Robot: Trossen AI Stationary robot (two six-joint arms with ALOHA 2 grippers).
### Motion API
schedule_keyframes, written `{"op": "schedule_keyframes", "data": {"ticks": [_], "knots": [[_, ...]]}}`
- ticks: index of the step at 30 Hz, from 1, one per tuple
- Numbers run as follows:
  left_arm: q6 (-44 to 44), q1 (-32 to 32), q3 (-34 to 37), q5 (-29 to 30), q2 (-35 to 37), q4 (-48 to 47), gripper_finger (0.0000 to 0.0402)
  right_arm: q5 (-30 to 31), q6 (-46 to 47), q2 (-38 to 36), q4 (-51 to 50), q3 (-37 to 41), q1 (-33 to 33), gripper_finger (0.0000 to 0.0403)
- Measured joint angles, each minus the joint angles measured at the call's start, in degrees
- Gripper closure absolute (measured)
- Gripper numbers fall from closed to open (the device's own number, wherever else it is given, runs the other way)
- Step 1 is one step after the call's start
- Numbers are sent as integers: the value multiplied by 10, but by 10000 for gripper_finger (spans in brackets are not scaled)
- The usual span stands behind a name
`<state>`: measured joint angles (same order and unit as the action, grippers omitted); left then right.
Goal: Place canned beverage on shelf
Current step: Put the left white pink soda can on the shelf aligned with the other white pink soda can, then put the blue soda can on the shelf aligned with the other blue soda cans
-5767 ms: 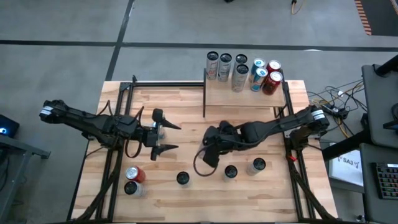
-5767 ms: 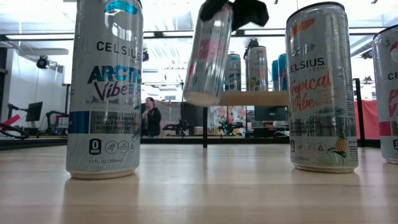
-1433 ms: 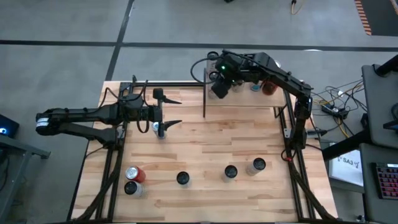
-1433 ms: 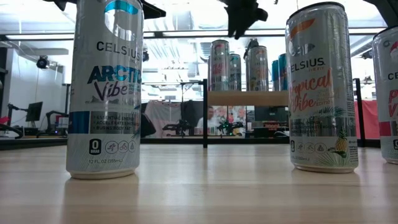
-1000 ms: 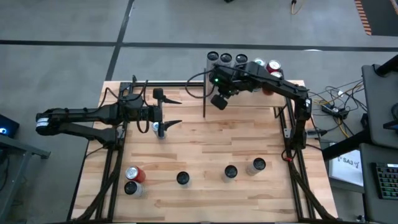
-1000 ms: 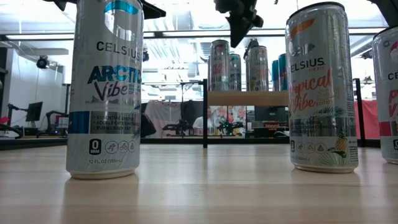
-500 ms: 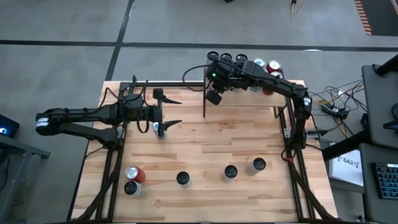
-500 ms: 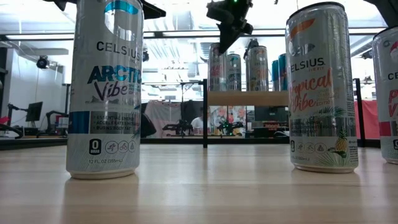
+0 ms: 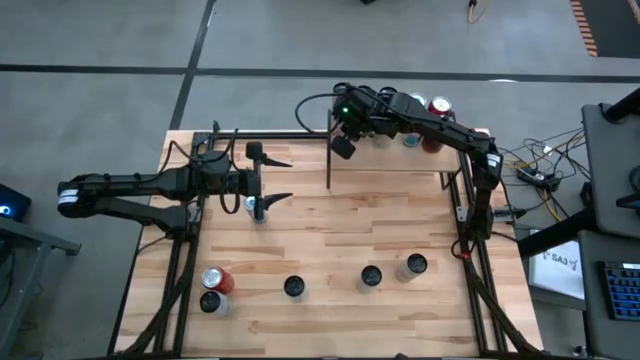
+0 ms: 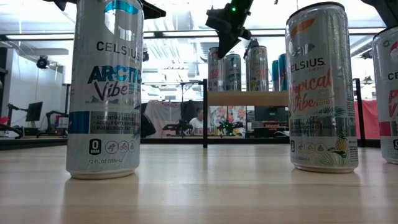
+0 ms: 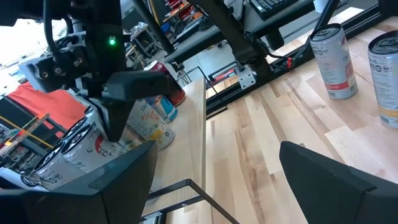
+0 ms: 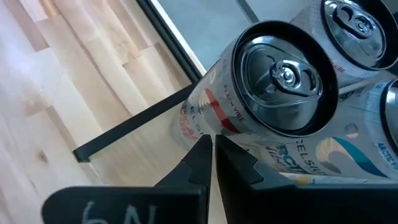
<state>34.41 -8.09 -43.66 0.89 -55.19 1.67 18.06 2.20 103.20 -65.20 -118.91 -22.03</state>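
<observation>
My right pincer (image 9: 343,146) is closed and empty, just beside the cans (image 9: 392,103) standing on the shelf (image 9: 400,158). If I swing it sideways, it may knock the nearest can (image 12: 273,93) off the edge.

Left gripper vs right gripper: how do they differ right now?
The left gripper is open, its fingers spread wide; the right gripper is shut, its fingers pressed together. The left gripper hangs over the table's left half, away from the shelf; the right gripper sits at the shelf's left end, beside the cans standing there. Both hold nothing.
</observation>
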Motion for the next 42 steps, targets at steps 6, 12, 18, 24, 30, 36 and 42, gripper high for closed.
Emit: {"op": "schedule_keyframes", "data": {"ticks": [6, 12, 18, 24, 30, 36, 42], "knots": [[0, 0, 0, 0, 0, 0, 79, 0, 2, 1, 2, 1, -1, 390], [1, 0, 0, 0, 0, 0, 79, 1, 36, -1, 0, 1, 12, 390], [0, 0, 0, 0, 0, 0, 79, 1, 67, -23, 1, 2, 66, 390], [-10, 0, 0, -37, 0, 11, 79, 46, 74, -32, 19, 2, 148, 390], [-24, 0, 0, -70, 0, 14, 79, 71, 73, -33, 74, 27, 220, 390], [-36, 0, 0, -70, 0, 13, 79, 90, 69, -33, 157, 95, 266, 390], [-37, 0, 0, -71, 0, 13, 79, 75, 54, -33, 236, 180, 271, 390]]}}
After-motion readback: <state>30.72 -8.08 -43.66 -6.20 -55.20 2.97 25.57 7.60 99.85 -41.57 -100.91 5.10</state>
